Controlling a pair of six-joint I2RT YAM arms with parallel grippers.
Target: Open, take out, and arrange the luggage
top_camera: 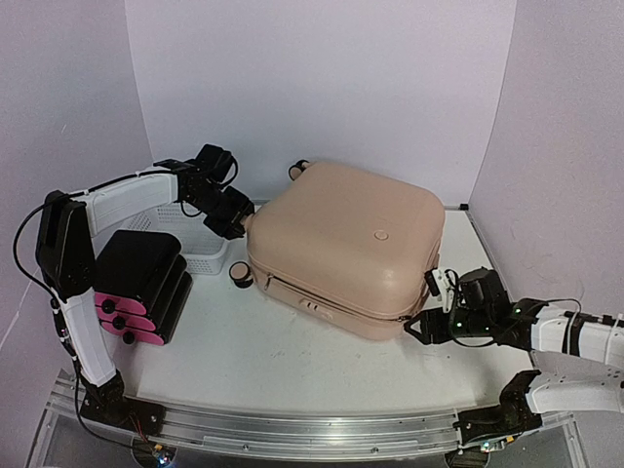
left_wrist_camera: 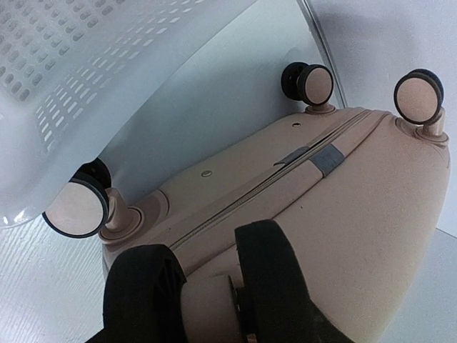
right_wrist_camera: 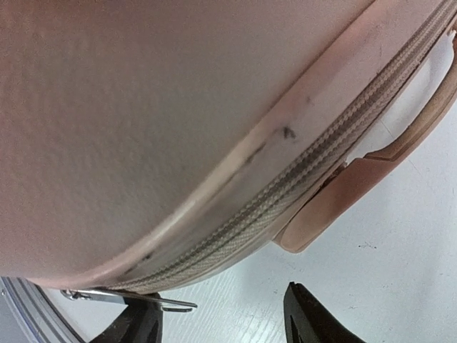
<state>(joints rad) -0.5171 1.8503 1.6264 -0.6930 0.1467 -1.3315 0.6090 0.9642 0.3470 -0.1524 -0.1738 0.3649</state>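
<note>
A: What's the left gripper (left_wrist_camera: 203, 243) got?
B: Its fingers are clamped either side of a wheel (left_wrist_camera: 207, 307) on the left end of the suitcase (top_camera: 341, 239).
A: And the right gripper (right_wrist_camera: 221, 304)?
B: Jaws apart with nothing between them, low at the suitcase's near-right corner. The zipper pull (right_wrist_camera: 128, 298) hangs just above one finger.
A: The suitcase itself?
B: Lying flat and partly unzipped on the table (top_camera: 292, 361) — a white basket (top_camera: 207, 258) and a drawer box (top_camera: 136, 273) sit to its left.
</note>
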